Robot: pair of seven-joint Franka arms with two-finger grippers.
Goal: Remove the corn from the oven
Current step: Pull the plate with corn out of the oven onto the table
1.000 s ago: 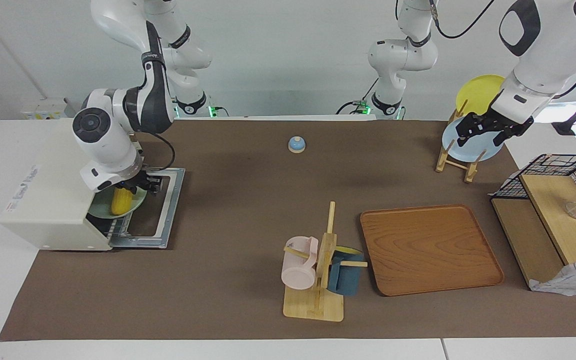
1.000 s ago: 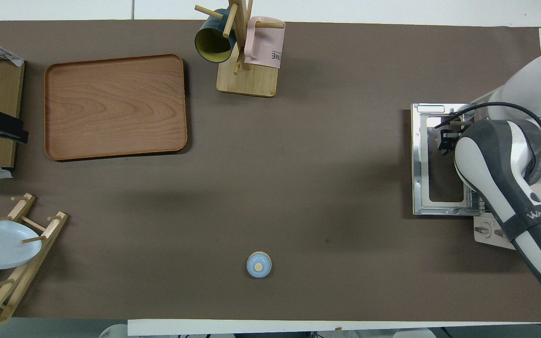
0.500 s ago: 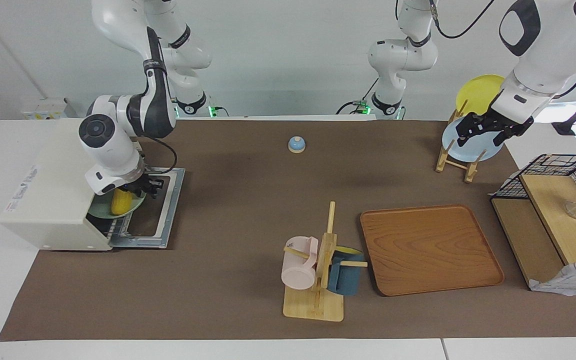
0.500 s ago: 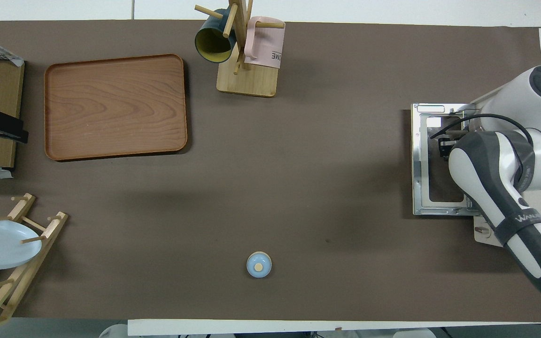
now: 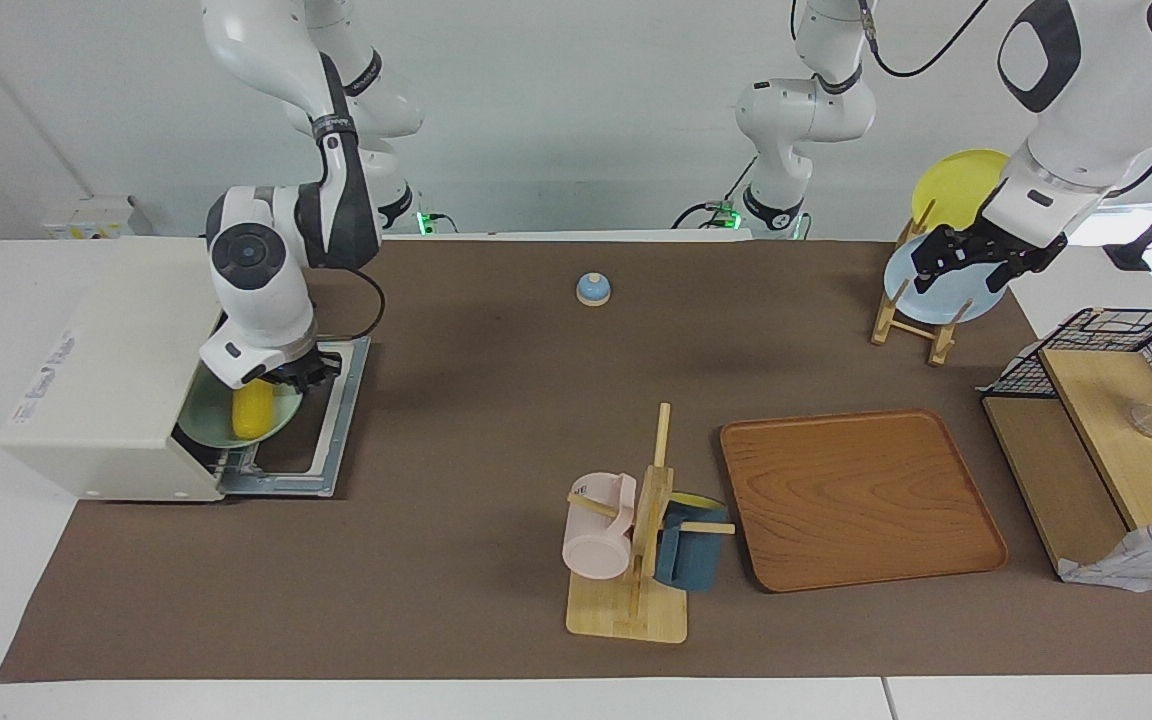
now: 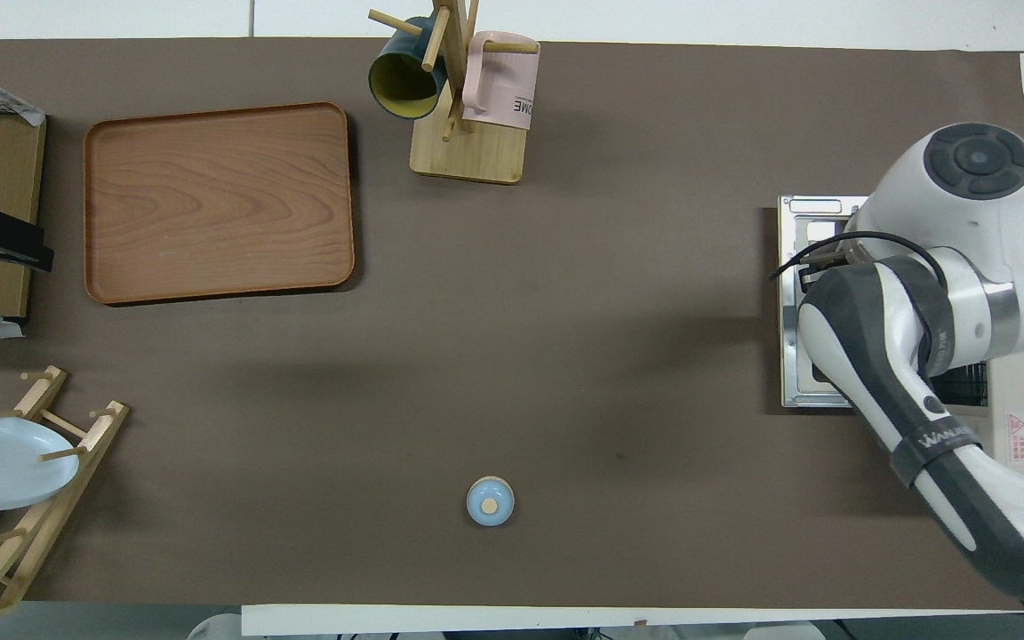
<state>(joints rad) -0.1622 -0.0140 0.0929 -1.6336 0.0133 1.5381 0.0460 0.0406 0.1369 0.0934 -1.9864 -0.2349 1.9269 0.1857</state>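
Note:
The cream-white oven [image 5: 106, 370] stands at the right arm's end of the table, its door [image 5: 336, 425] lying open and flat. On a green plate [image 5: 204, 418] in the oven's mouth rests the yellow corn [image 5: 252, 412]. My right gripper [image 5: 294, 378] is down at the plate's rim, beside the corn's end that is nearer the robots. It is shut, and its wrist hides what the fingertips touch. In the overhead view the right arm covers the corn, and only parts of the oven and its door [image 6: 792, 302] show. My left gripper [image 5: 966, 262] waits open, high over the left arm's end of the table.
A blue bell [image 5: 593, 289] sits mid-table near the robots. A mug tree [image 5: 636, 540] with a pink and a blue mug stands beside a wooden tray [image 5: 861, 498]. A plate rack [image 5: 911, 320] and a wire shelf [image 5: 1096, 400] fill the left arm's end.
The right gripper has closed while its wrist swung out from over the oven toward the door. The plate with the corn has shifted slightly outward. The left arm has not moved.

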